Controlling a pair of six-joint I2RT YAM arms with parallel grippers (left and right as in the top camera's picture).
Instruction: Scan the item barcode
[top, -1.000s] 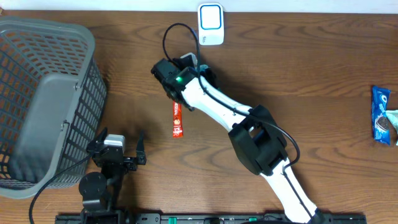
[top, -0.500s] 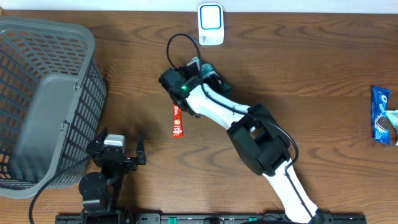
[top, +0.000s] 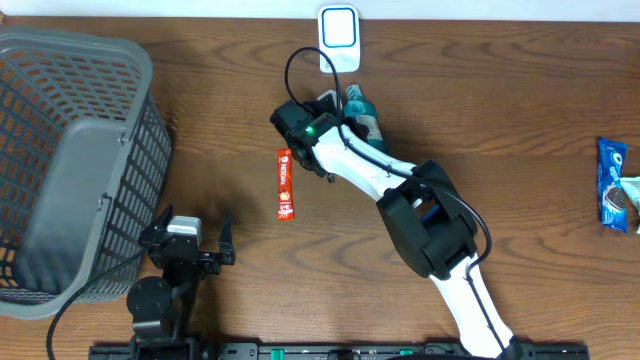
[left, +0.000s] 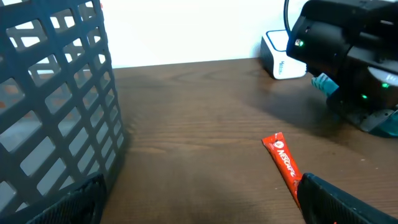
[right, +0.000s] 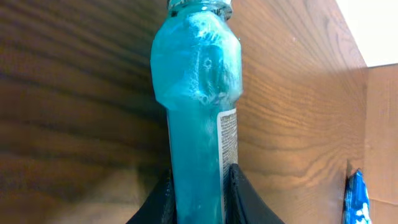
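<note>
A teal bottle (right: 198, 106) lies between the fingers of my right gripper (right: 198, 194), which is shut on its lower body; a white printed label (right: 227, 134) runs down its side. From overhead, the bottle (top: 362, 116) sticks out to the right of the right gripper (top: 342, 112), just below the white scanner (top: 339, 38) at the table's far edge. The left wrist view also shows the scanner (left: 281, 55). My left gripper (top: 190, 245) rests open near the front left, with nothing between its fingers (left: 348, 202).
A grey mesh basket (top: 70, 160) fills the left side. A red sachet (top: 285, 184) lies flat on the wood left of the right arm, close to the left gripper's right finger. A blue snack packet (top: 612, 182) lies at the far right edge.
My right gripper has closed on the teal bottle and swung a little to the right. The left arm has not moved.
</note>
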